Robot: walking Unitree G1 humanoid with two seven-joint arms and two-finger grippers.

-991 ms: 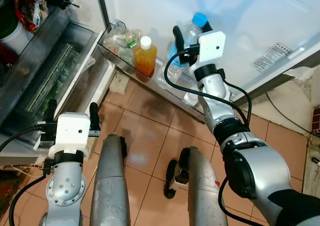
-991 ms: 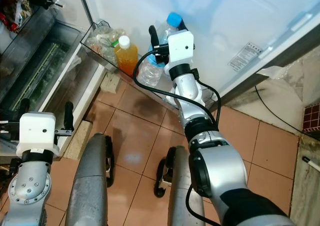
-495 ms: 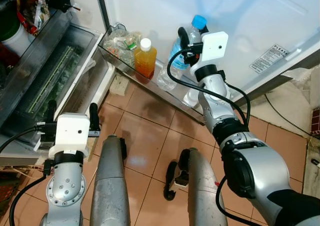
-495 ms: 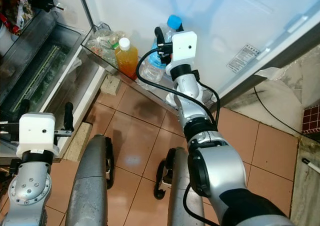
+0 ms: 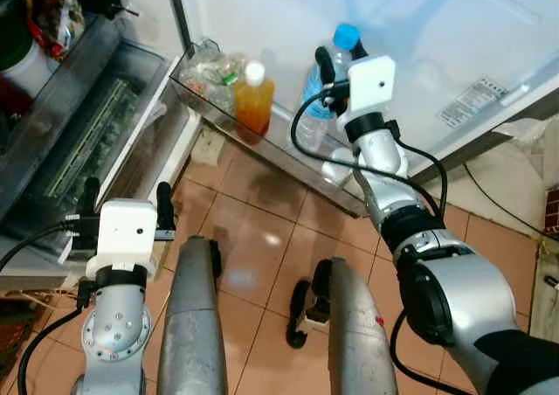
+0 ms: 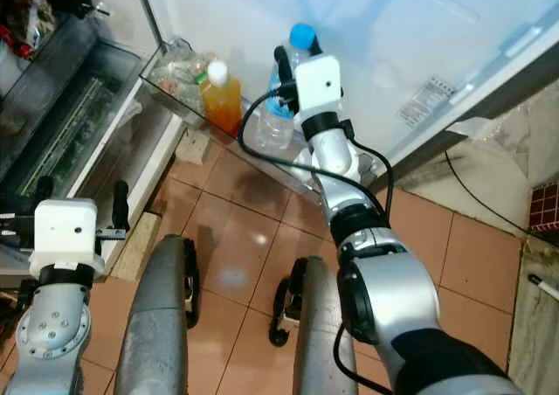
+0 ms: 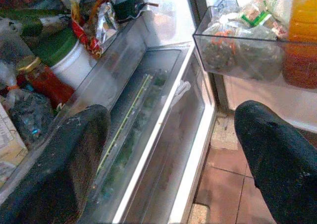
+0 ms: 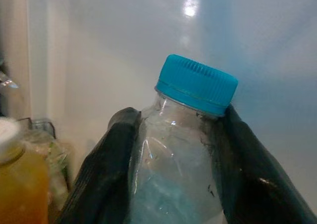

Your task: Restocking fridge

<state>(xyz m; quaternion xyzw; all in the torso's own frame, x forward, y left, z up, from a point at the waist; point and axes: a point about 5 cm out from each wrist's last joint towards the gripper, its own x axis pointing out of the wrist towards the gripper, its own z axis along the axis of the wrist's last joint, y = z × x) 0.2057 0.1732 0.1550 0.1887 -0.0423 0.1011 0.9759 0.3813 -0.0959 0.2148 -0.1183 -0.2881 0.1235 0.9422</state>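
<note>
A clear water bottle [image 5: 319,98] with a blue cap [image 5: 347,35] stands nearly upright, its base down in the clear door shelf [image 5: 288,155] of the open fridge door. My right gripper [image 5: 341,58] is shut on the bottle's neck, just under the cap. In the right wrist view both black fingers [image 8: 104,169] press the bottle [image 8: 173,189] below its cap [image 8: 195,83]. An orange juice bottle [image 5: 254,98] stands in the same shelf just to the left. My left gripper [image 5: 124,201] hangs open and holds nothing, low at the left before the fridge drawer [image 7: 148,130].
Bagged greens [image 5: 210,67] fill the left end of the door shelf. Jars and packets [image 7: 44,65] crowd the fridge shelf above the clear drawer [image 5: 96,124]. My legs [image 5: 192,325] stand on a brown tiled floor [image 5: 262,203]. A cable [image 5: 498,203] lies at the right.
My right gripper has tipped the water bottle more upright, and its base has shifted right along the door shelf. The left arm has not moved.
</note>
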